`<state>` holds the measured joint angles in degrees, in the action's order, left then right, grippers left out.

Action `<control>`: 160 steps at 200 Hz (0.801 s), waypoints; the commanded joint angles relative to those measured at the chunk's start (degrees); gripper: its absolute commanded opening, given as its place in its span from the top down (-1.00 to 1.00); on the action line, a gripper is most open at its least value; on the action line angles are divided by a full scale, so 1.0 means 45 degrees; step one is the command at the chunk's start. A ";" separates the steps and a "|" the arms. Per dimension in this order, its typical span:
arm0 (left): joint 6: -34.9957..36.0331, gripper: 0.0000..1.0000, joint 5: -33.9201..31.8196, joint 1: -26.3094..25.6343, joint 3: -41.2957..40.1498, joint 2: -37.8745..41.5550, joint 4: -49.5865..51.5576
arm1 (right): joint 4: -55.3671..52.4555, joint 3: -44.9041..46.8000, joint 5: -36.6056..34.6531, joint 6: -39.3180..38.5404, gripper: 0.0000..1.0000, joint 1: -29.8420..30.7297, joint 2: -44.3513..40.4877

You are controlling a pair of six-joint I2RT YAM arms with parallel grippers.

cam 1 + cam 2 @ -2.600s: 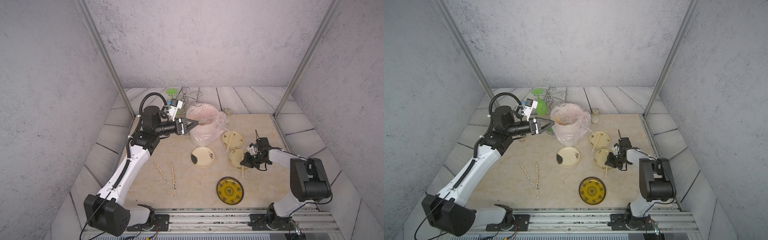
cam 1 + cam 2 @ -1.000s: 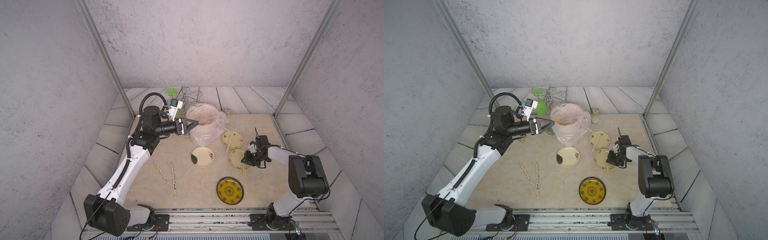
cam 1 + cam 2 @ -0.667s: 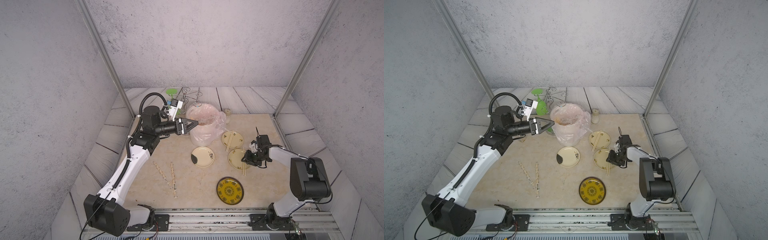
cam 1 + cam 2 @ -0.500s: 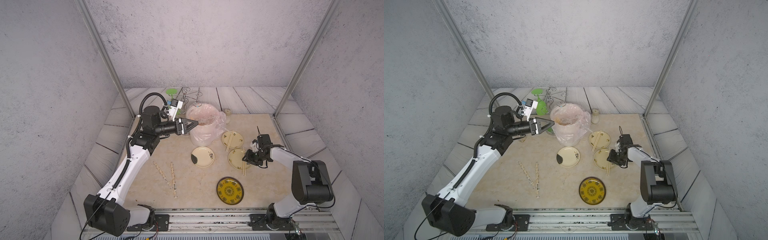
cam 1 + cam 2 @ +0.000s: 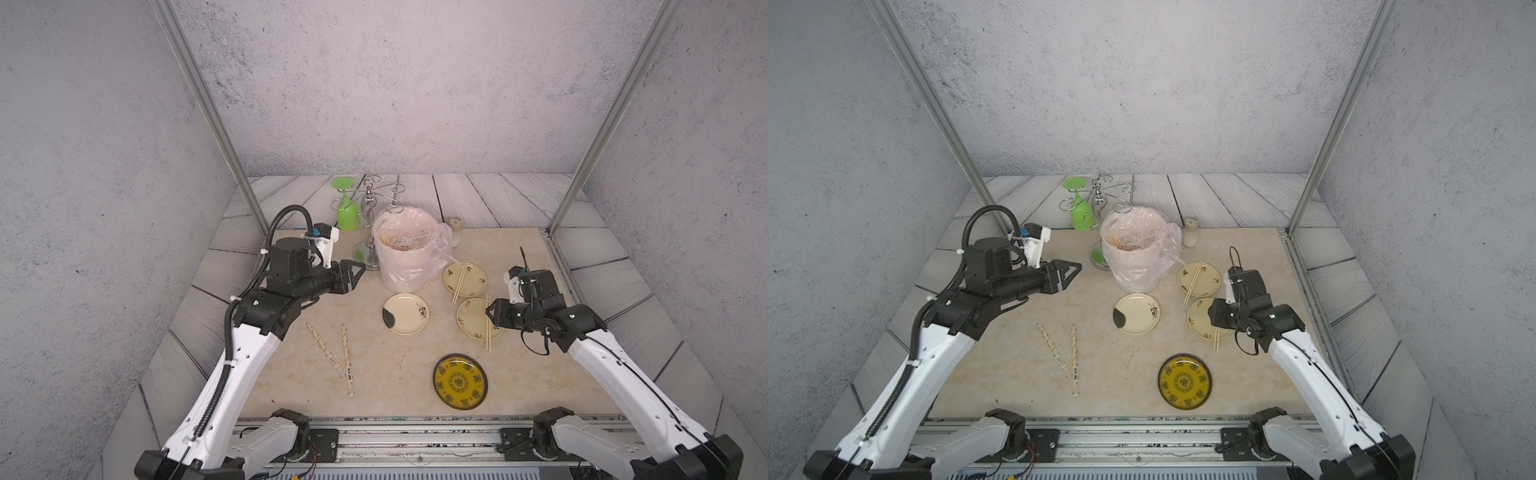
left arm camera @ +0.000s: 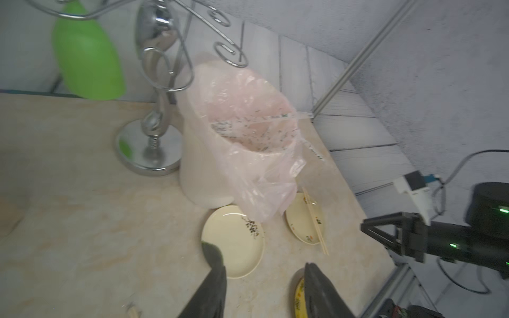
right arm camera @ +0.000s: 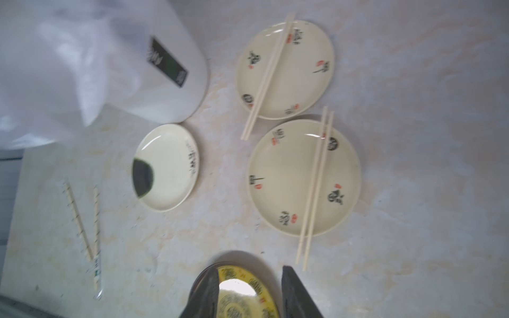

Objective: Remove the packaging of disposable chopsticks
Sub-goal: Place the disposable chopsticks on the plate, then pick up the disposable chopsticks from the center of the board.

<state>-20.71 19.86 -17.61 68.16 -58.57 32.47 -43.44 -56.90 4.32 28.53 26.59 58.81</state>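
Since the earlier frames, the right end effector [image 5: 491, 316] has drawn back from the bare pale tan wooden disposable chopsticks [image 7: 314, 187] lying across a round cream plate [image 7: 275, 170], and its jaws have parted. They stand apart with nothing between them. The left end effector [image 5: 357, 274] has shifted and come lower; its jaws are apart and empty, just beside the white bin lined with a crinkly pink plastic bag [image 5: 395, 278].

Packaging left to remove: two long, narrow, translucent whitish sleeves with dark printed marks lie on the beige table [image 5: 291, 374], each apparently with sticks inside. The first sleeve [image 5: 324, 347] and the second sleeve [image 5: 347, 360] lie below the left end effector, toward its arm's base, and well apart from the right end effector. Their long axes run roughly from base side to far side, converging at the near ends. The left arm is judged the nearer; the coming move calls for a descent toward the base side, jaws set across a sleeve's long axis.
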 commanded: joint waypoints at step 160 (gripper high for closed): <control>0.2278 0.03 -1.1815 0.1273 -0.4814 0.8207 0.0174 | -0.2352 -1.2856 -0.1858 0.1170 0.12 1.0590 1.6066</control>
<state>-11.79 -32.93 -14.00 47.53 -23.20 35.64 -49.15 -109.71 -5.37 35.46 74.15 125.10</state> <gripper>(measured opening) 0.487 0.441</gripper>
